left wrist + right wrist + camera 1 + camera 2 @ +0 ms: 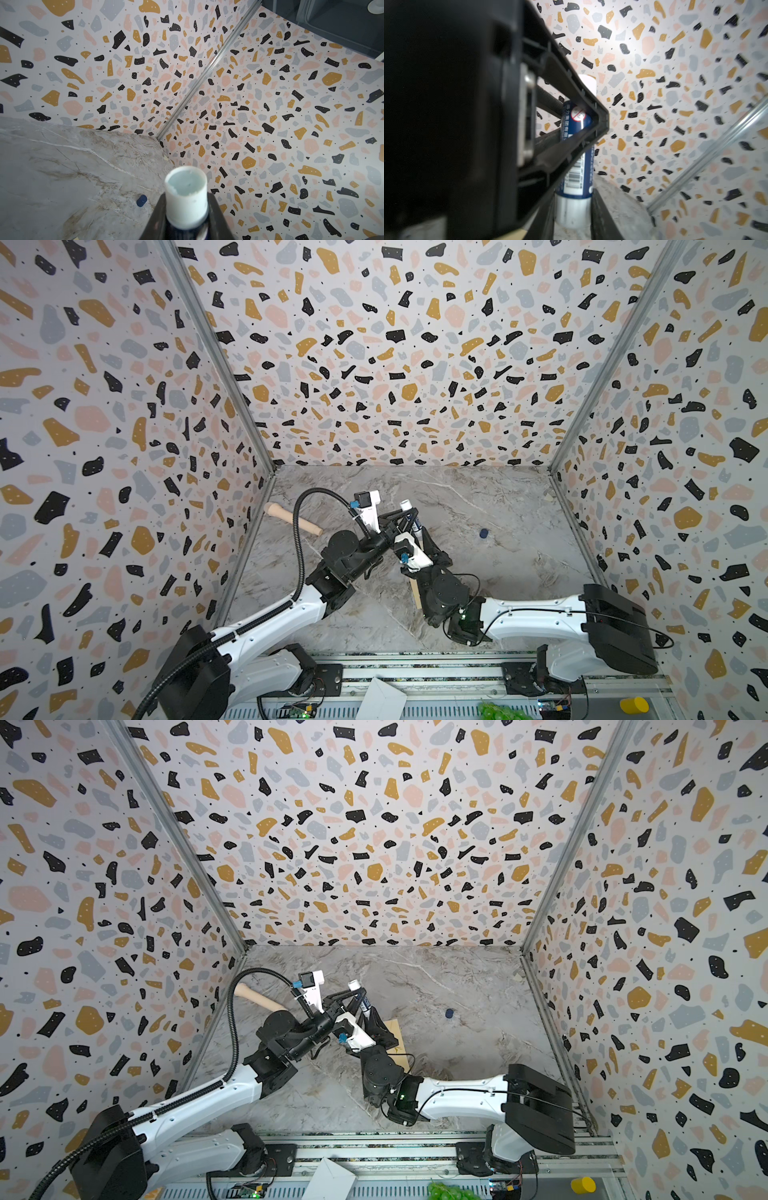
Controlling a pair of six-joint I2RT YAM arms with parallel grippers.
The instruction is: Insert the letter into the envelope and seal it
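Left fingers (154,223) grip a glue stick (576,182) around its upper part. Right fingers (601,222) stand on both sides of the stick's base; whether they press it I cannot tell. Under the stick, the envelope (395,1029) lies on the desk (457,977). A blue cap (449,1013) lies well apart from the stick.

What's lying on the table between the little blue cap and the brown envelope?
Nothing. In a top view, only bare marble table separates the blue cap from the envelope.
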